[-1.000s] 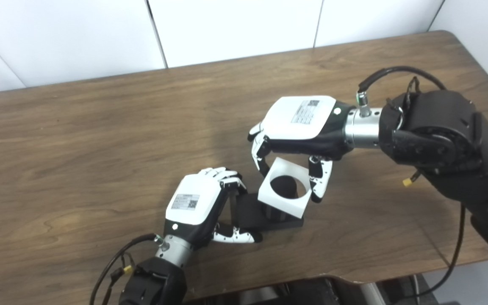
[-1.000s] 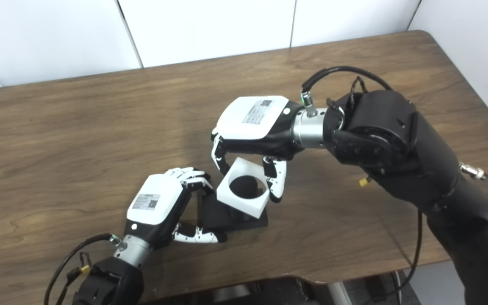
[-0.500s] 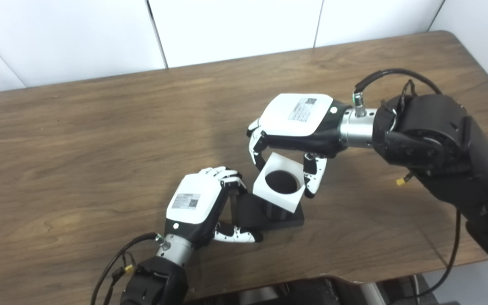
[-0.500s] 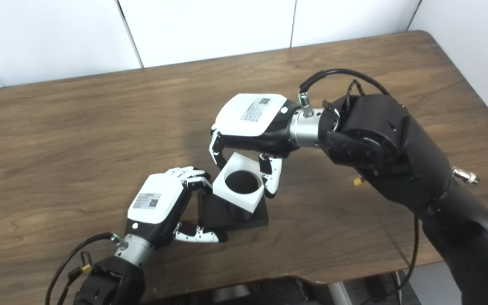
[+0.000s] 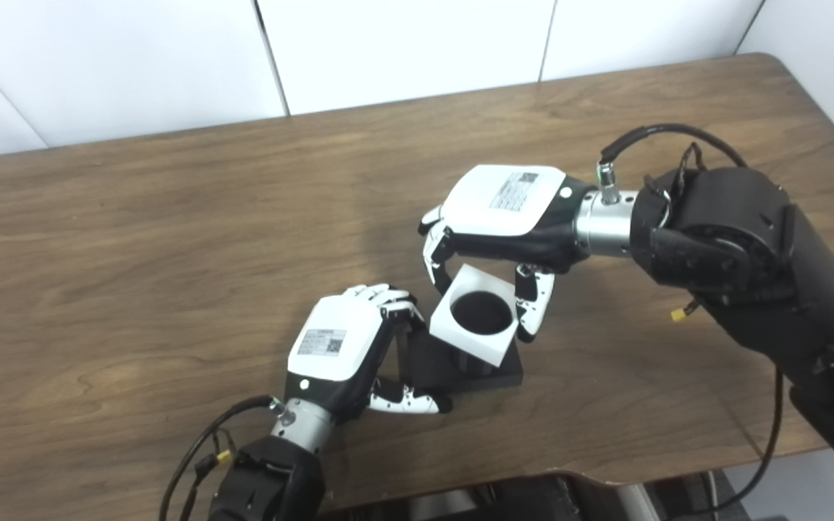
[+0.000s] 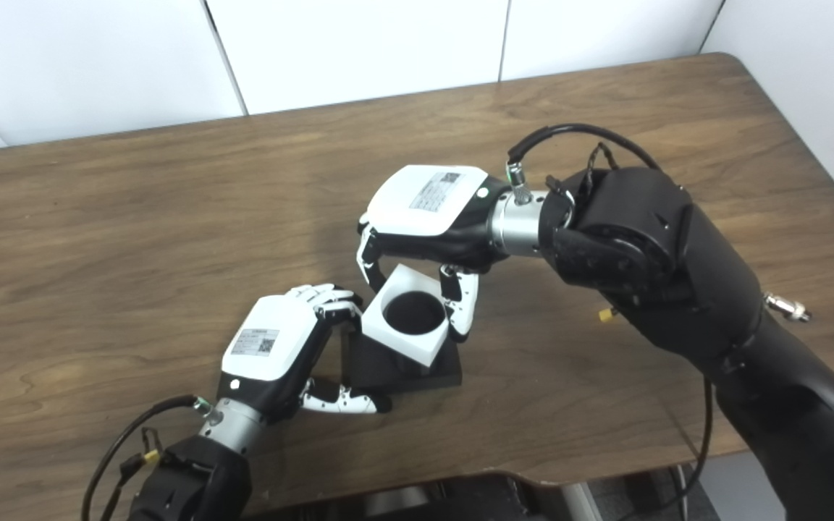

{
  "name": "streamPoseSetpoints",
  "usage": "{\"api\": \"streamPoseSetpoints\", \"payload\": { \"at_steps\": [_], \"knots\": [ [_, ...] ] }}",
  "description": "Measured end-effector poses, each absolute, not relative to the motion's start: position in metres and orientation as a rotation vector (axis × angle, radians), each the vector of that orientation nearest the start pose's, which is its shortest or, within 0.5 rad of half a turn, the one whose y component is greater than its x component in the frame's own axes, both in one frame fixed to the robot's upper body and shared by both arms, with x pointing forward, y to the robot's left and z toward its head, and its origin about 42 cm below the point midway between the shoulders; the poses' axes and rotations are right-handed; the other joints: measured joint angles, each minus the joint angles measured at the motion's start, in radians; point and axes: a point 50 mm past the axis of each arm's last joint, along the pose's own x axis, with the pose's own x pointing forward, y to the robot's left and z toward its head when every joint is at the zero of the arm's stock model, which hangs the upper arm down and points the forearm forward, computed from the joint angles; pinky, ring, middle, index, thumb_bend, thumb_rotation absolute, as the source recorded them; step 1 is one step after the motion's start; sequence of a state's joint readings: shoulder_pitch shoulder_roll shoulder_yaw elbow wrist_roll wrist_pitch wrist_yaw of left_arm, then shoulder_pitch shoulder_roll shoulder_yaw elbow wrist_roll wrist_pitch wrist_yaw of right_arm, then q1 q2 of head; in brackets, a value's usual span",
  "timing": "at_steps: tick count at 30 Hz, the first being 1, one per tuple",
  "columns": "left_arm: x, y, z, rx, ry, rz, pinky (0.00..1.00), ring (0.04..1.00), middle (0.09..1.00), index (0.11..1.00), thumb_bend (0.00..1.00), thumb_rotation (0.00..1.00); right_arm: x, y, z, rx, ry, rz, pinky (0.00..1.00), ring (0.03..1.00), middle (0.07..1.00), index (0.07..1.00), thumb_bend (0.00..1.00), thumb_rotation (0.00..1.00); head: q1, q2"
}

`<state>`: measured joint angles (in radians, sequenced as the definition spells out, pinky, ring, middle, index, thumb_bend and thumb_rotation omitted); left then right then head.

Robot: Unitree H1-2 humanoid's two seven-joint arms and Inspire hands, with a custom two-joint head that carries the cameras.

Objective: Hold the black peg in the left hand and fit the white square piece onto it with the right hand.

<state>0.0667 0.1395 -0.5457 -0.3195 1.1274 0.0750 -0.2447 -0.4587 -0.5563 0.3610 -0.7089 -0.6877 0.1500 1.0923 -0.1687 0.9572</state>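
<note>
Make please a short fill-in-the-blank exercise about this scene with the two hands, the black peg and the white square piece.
1. The white square piece is held by the ____ hand.
2. The left hand grips the base of the black peg, which rests on the ____ table.
3. The hole in the white piece is ____ in shape.

Missing words: right; wooden; round
</note>
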Motion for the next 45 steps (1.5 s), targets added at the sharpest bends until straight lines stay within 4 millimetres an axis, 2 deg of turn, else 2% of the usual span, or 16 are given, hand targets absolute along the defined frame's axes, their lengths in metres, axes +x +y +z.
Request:
{"api": "streamPoseSetpoints", "payload": {
  "at_steps": [20,21,22,24,30,45],
  "knots": [
    [0.218,0.106,0.139,1.191,-0.286,-0.539,0.84,0.844,0.789,0.488,0.52,0.05,0.275,-0.192,0.308,-1.599,-0.387,0.960,0.85,0.884,0.764,0.489,0.53,0.15,0.003,0.002],
    [0.218,0.106,0.139,1.191,-0.286,-0.539,0.85,0.845,0.789,0.488,0.52,0.05,0.275,-0.192,0.307,-1.598,-0.385,0.960,0.85,0.884,0.766,0.529,0.76,0.20,0.003,0.002],
    [0.218,0.106,0.139,1.191,-0.286,-0.539,0.85,0.846,0.790,0.488,0.52,0.05,0.275,-0.192,0.307,-1.598,-0.384,0.961,0.85,0.884,0.768,0.553,0.90,0.23,0.005,0.002],
    [0.218,0.106,0.139,1.191,-0.286,-0.539,0.85,0.846,0.790,0.488,0.52,0.05,0.275,-0.192,0.307,-1.600,-0.380,0.959,0.85,0.882,0.770,0.573,0.97,0.27,0.006,0.002],
    [0.218,0.106,0.139,1.191,-0.286,-0.540,0.85,0.842,0.787,0.488,0.52,0.05,0.275,-0.193,0.305,-1.594,-0.371,0.966,0.86,0.884,0.775,0.589,1.00,0.32,0.005,0.000],
    [0.218,0.105,0.139,1.192,-0.286,-0.539,0.85,0.842,0.788,0.488,0.52,0.05,0.275,-0.194,0.304,-1.587,-0.363,0.967,0.86,0.887,0.777,0.599,1.00,0.32,0.005,0.000]
  ]
}}
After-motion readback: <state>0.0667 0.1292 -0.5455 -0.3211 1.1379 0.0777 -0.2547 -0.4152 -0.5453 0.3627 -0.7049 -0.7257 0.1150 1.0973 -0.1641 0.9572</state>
